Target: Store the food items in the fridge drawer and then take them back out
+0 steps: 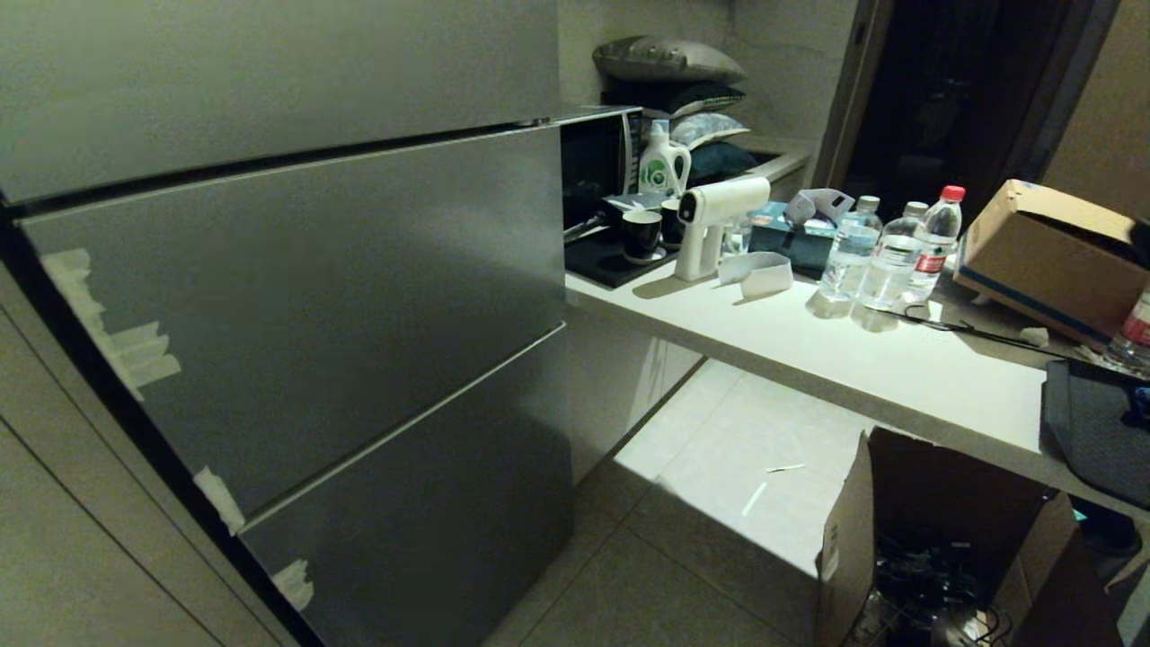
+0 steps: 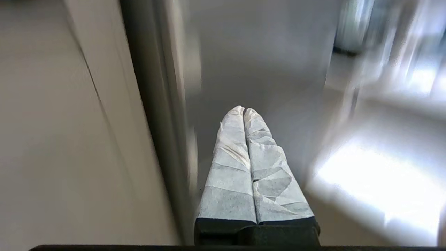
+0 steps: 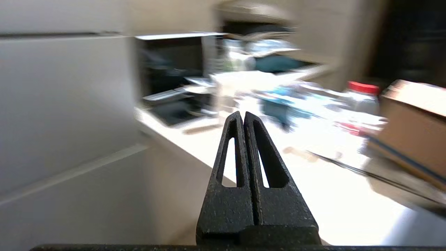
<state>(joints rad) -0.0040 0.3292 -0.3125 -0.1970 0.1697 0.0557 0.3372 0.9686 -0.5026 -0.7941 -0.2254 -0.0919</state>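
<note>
- Evidently the fridge (image 1: 296,296) stands shut, grey fronts flush; fridge drawer and food items out of sight.
- Left gripper (image 2: 243,111), cloth-wrapped fingers pressed together, empty, points at the fridge front.
- Right gripper (image 3: 243,116), clenched on nothing, faces the counter (image 1: 898,359).
- Judged: no step under way; next needs a door opened to reach the drawer.
- Counter: water bottles (image 1: 889,252) near its middle, cardboard box (image 1: 1042,256) at the far right; tiled floor (image 1: 719,485) below.

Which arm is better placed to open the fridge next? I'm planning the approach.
Probably the left. The left gripper, fingers together, already faces the fridge front by its side edge. The right gripper, also shut, points toward the counter and its bottles.
</note>
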